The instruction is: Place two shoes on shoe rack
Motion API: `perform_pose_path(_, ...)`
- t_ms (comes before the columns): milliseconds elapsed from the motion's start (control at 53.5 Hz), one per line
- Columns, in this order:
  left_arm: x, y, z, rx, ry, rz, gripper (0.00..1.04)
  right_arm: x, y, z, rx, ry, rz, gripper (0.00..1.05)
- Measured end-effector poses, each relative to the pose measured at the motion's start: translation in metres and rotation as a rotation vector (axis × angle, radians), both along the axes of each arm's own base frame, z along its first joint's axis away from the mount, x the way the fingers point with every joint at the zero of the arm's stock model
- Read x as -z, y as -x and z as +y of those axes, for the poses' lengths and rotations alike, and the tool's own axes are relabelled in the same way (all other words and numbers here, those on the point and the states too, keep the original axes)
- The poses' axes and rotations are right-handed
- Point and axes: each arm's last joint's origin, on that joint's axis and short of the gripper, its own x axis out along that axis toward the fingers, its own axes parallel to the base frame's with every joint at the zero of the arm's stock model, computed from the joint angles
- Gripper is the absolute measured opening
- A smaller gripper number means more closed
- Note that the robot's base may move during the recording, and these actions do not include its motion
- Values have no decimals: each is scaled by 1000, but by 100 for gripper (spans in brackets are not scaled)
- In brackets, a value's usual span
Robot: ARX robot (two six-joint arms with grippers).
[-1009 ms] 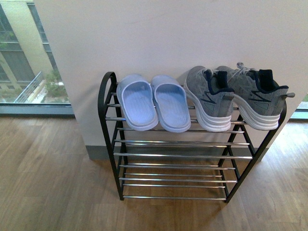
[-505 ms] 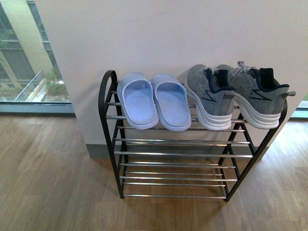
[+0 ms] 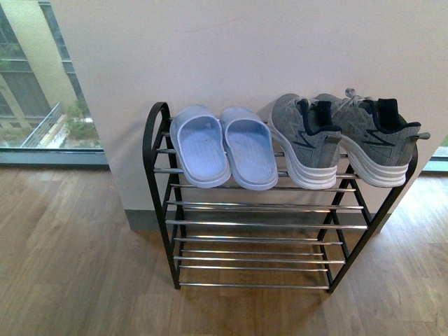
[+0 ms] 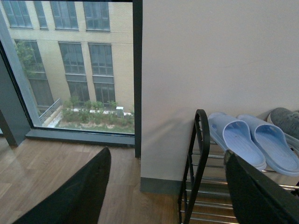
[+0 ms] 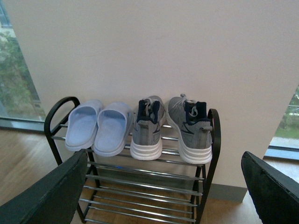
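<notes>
Resting side by side on the top tier of a black metal shoe rack (image 3: 155,150) against a pale wall, two grey knit sneakers (image 3: 306,142) and (image 3: 371,140) sit at the rack's right end, heels toward the camera, white soles on the silver bars. A pair of light blue slippers (image 3: 222,147) lies beside them on the left half of that tier; the lower tiers hold nothing. From its wrist view the left gripper (image 4: 163,191) shows two dark fingers spread wide apart, gripping nothing; the right gripper (image 5: 163,191) is likewise wide open and empty. Both are well back from the rack. Judging by this, the placing looks done; a sound finish would keep both arms clear of the rightmost sneaker, whose heel overhangs the frame.
</notes>
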Motion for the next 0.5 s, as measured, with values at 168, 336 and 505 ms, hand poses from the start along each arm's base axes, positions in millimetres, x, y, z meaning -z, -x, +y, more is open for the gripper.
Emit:
perform_pose_path(168,0,0,0,0,-2,0,96,0,0,0,0,0,0,95)
perform_pose_path(336,0,0,0,0,-3,0,95,0,0,0,0,0,1,95)
perform_pose_path(505,0,0,0,0,-3,0,95,0,0,0,0,0,1,95)
